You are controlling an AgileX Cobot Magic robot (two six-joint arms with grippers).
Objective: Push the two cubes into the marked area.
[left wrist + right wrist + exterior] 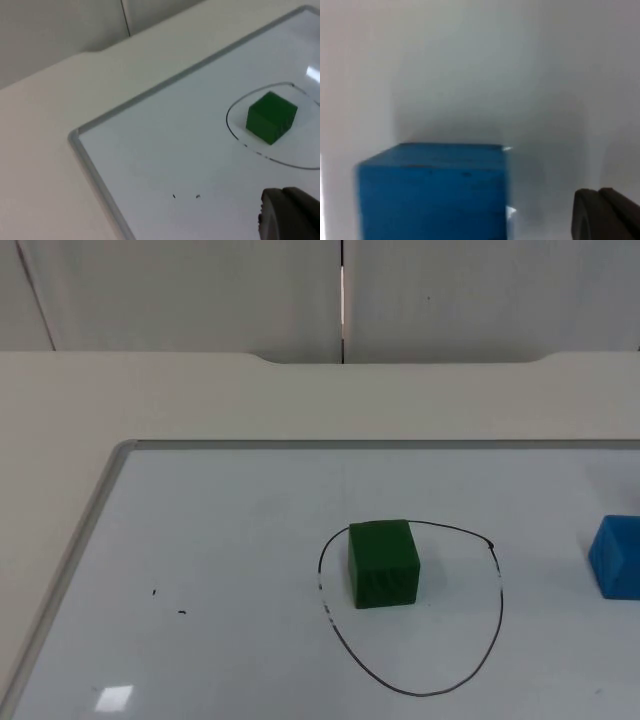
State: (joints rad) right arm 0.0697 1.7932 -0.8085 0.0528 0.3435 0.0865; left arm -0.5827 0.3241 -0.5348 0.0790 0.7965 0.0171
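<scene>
Green cube [383, 563], matte and sharp-edged, inside the hand-drawn black oval [497, 610], near its far-left rim. Blue cube [618, 556], smooth-faced, well outside the oval to its right, to the left of and close to the right gripper [605, 215]. Ahead of the left gripper [289, 214]: green cube, glossy metal-framed whiteboard [150, 150] on the pale counter [200, 390]. Finger spread on both: cannot tell.

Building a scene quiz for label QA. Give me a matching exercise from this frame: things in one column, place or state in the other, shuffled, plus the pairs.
Things:
1. green cube
2. blue cube
3. drawn loop
4. whiteboard

Places or states:
A. lies flat on the table, metal-framed
B. outside the loop, at the picture's right edge
C. black line around one cube
D. inside the loop

Pairs: 1-D, 2-B, 3-C, 4-A
</scene>
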